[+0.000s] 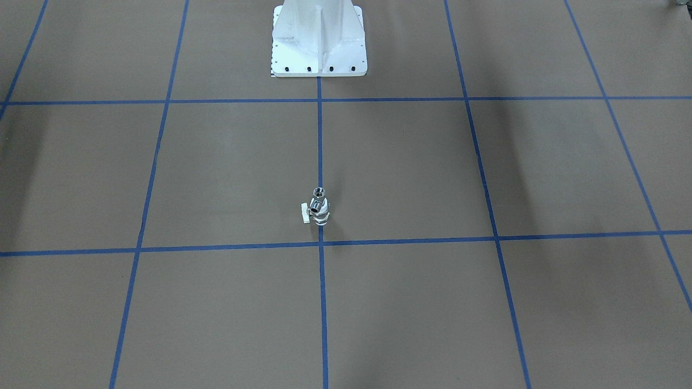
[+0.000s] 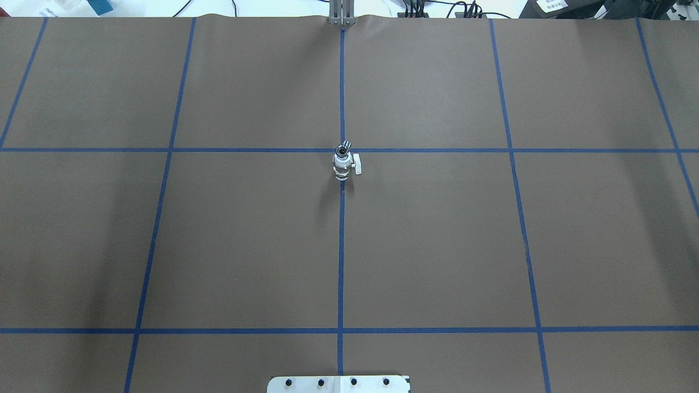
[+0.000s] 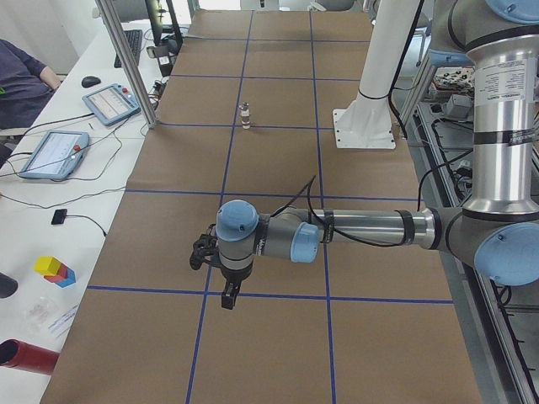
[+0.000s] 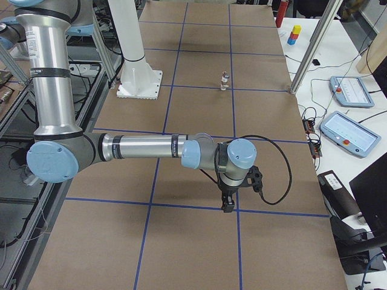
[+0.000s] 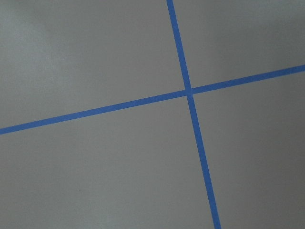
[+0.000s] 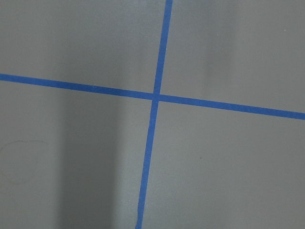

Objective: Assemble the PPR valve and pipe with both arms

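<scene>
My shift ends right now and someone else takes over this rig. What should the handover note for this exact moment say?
Left gripper: hangs over the table near its left end. Nothing is seen in it; open or shut cannot be told.
Right gripper: the same, near the right end.
PPR valve: upright on the centre blue line, handle toward the robot's right, far from both grippers.
Pipe: on top of the valve, as one stack.
Done: the parts appear joined and set down.
Left: check that the pipe is fully seated, which is too small to judge here.
</scene>
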Available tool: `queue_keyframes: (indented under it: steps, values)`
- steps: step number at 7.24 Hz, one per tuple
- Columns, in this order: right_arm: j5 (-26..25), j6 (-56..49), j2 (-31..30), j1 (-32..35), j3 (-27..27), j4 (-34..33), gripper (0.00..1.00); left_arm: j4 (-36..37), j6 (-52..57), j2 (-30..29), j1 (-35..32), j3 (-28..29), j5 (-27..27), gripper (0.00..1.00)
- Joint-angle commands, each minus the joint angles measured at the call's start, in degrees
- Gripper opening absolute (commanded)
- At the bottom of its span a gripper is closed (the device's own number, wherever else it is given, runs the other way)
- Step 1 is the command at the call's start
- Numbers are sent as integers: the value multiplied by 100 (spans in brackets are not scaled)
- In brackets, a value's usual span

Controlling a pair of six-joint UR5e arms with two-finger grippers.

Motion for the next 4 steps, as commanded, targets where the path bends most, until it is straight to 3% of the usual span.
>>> queue_keyframes:
  steps: [1, 4]
  values:
    - [15, -3, -8, 1, -12, 2, 99, 1, -1, 16, 0, -22, 4, 100]
    - [7, -4, -8, 1, -29, 11, 99, 19, -36, 8, 0, -13, 4, 100]
